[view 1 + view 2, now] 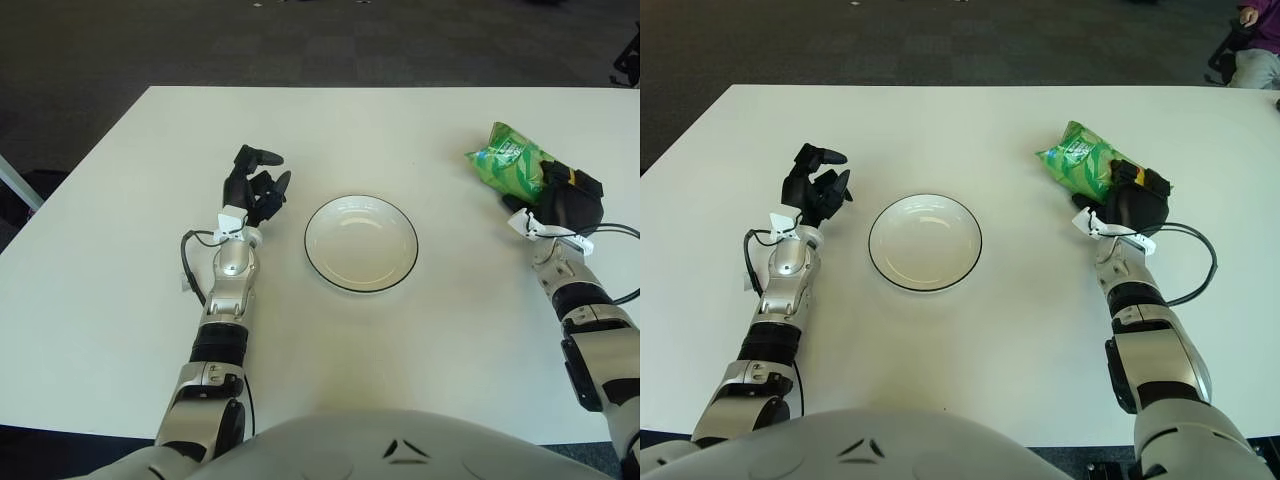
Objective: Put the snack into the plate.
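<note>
Right robot hand (pixel 566 203): at the right edge of the frame, you have it against the near end of the snack bag; the dark fingers look curled around that end, though you cannot tell from here how firm the hold is.
Snack bag (pixel 508 165): green, lying on the surface in the upper right, well apart from the plate; not lifted as far as you can see.
Plate (pixel 361 243): white with a dark rim, centre of the frame, nothing in it.
Left robot hand (pixel 254 186): idle just left of the plate, fingers loosely bent, holding nothing.
Progress: early; you have reached the bag at most. Lifting, carrying it left and setting it in the plate all remain.
</note>
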